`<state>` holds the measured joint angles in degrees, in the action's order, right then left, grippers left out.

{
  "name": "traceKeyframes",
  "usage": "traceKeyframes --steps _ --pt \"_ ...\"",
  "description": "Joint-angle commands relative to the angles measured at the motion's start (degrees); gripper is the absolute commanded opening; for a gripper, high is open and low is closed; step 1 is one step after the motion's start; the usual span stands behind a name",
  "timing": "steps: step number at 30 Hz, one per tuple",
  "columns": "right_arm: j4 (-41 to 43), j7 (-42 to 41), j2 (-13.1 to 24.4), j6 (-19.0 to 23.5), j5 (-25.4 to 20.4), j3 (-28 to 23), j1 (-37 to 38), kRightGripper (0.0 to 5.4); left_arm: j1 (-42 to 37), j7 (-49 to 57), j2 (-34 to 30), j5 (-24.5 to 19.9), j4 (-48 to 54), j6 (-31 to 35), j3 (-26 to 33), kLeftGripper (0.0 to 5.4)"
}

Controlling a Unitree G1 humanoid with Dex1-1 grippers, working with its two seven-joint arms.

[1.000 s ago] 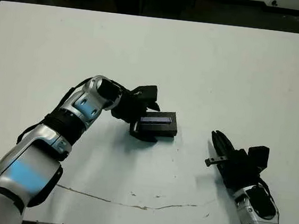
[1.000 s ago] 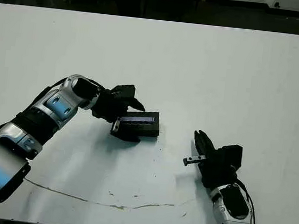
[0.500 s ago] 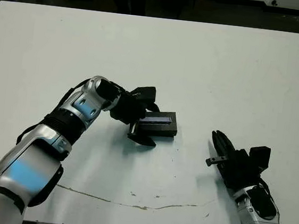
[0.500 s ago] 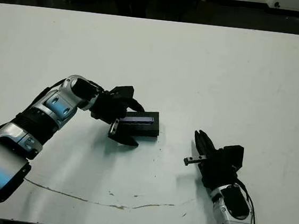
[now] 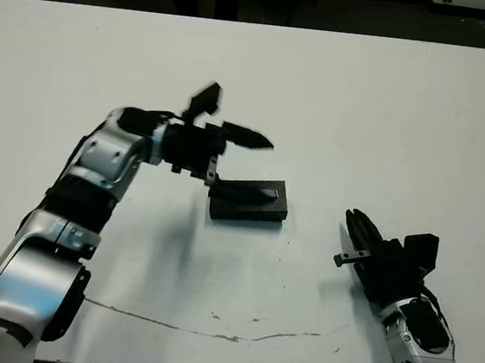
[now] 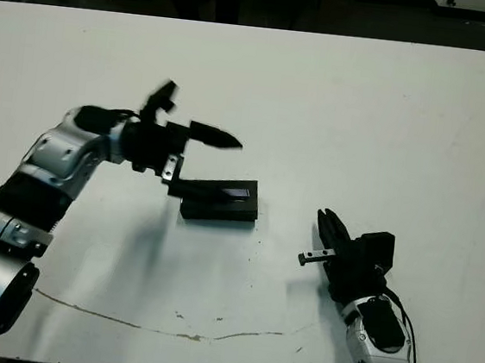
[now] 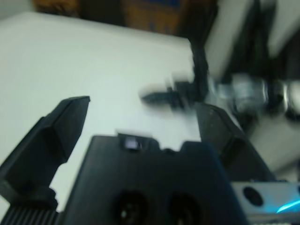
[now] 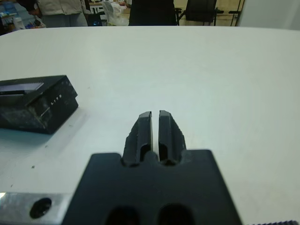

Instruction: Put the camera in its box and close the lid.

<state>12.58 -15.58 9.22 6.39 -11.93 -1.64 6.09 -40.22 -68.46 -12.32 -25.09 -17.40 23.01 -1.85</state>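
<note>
Two arms rest over a white counter [image 5: 389,110]. Left gripper [image 5: 231,121], raised above the counter, has its fingers spread wide and holds nothing: one finger [image 5: 247,136] points toward the robot's right, the other [image 5: 204,101] points the same way, above the box; its wrist view, blurred, shows both fingers far apart with bare counter between them. Closed box [image 5: 248,201], black, lies flat on the counter just below and slightly right of that gripper, not touching it; the lid [image 6: 224,192] sits on top with its glossy silver-grey strip [image 8: 18,87] facing up. Camera: not visible in any view, and whether it lies inside the box cannot be told. Right gripper [image 5: 360,235] lies low near the counter's near edge, well to the right of the box and apart from it; its two fingers [image 8: 142,129] are pressed together with only a thin slit between them, gripping nothing, and they point roughly toward the far side of the counter. A thin brownish crack line [image 5: 227,329] runs across the counter surface near the front edge. Beyond the far edge, dark furniture and the lower part of a person [image 8: 61,13] appear in the right wrist view.
</note>
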Motion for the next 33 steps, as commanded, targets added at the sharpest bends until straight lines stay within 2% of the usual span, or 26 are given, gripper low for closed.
traceKeyframes --steps 1,3,6,8,12,14,16,18,24,27,33 --pt "-0.43 -0.47 0.59 0.14 -0.56 -0.83 -1.84 0.0 6.65 14.07 3.25 -6.41 9.71 7.11 7.48 5.37" --pt "0.06 -0.84 0.32 1.33 -2.07 -1.21 -3.32 0.0 9.74 22.08 4.77 -8.45 15.91 8.6 10.28 5.15" --pt "1.34 -0.66 0.61 2.53 -2.37 -1.01 -6.33 0.0 15.64 32.19 6.19 -7.39 24.98 6.1 12.42 4.53" --pt "2.33 -0.74 0.44 4.48 -3.66 -0.88 -8.72 0.0 19.21 35.22 5.43 -6.62 28.98 4.84 12.64 4.04" --pt "5.28 0.49 0.88 8.49 -1.41 1.71 -13.74 0.0 25.81 35.28 0.87 -2.91 32.94 0.23 12.24 3.06" --pt "6.2 0.97 0.25 10.8 -0.9 3.49 -16.19 0.0 29.38 36.26 -2.05 1.12 35.07 -2.47 12.14 2.57" --pt "6.79 0.73 0.09 12.63 -0.73 5.09 -17.82 0.0 31.94 36.79 -4.12 3.18 36.39 -4.07 12.39 2.1" --pt "7.03 -0.2 1.03 13.44 1.05 7.53 -19.14 0.0 33.94 36.93 -5.84 3.88 36.97 -4.8 13.07 1.56" --pt "7.1 -0.96 0.41 14.59 4.16 13.05 -20.32 0.0 37.13 36.4 -9.09 3.37 37.17 -5.97 13.85 0.1" --pt "5.95 -1.76 -0.43 13.34 4.86 15.13 -20.23 0.0 37.97 36.9 -9.26 2.61 37.55 -5.57 13.63 0.02" --pt "3.05 -1.19 -2.43 14.38 6.28 18.25 -20.11 0.0 38.21 38.84 -8.8 4.15 37.93 -5.93 11.97 0.02"
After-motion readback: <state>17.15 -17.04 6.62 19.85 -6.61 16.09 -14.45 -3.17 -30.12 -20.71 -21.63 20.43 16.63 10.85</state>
